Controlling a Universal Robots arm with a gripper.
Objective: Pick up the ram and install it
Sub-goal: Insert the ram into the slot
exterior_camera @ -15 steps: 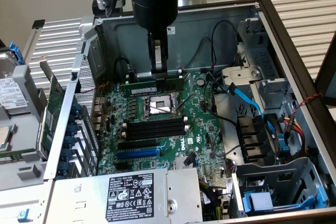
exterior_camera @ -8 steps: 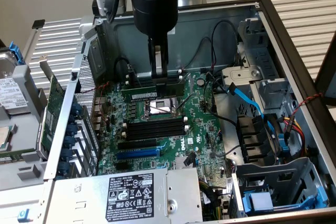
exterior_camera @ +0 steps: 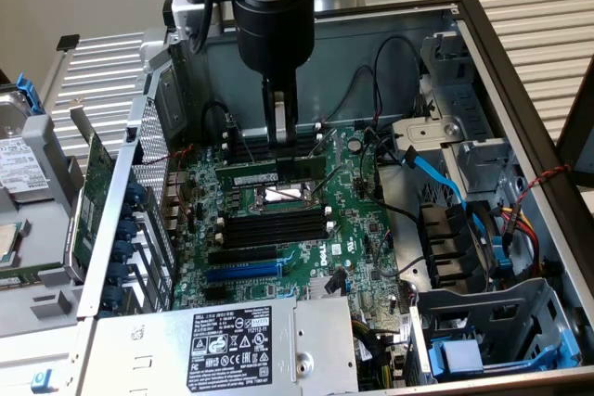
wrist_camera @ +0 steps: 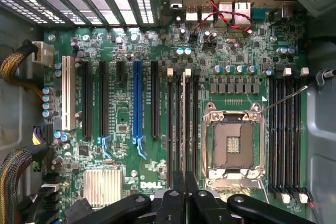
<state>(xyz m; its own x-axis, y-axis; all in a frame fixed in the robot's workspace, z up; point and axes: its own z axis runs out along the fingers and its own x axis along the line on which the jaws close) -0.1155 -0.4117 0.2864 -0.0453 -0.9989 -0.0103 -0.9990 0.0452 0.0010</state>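
Observation:
The ram [exterior_camera: 269, 172] is a long thin green stick with black chips. It hangs level and on edge under my gripper [exterior_camera: 280, 142], just above the motherboard by the open CPU socket [exterior_camera: 278, 197]. The gripper is shut on the ram's upper edge near its middle. In the wrist view my gripper [wrist_camera: 182, 180] is shut, and the ram shows edge-on as a thin strip [wrist_camera: 182, 129]. The strip runs over the black memory slots [wrist_camera: 176, 124] with white end clips beside the socket [wrist_camera: 233, 140]. Whether the ram touches a slot I cannot tell.
The case lies open with tall metal walls [exterior_camera: 436, 20] around the board. A power supply [exterior_camera: 223, 345] sits at the near edge. Blue cables [exterior_camera: 436, 178] and drive bays fill the exterior view's right. A wider green card [exterior_camera: 93, 201] stands outside the case on the left.

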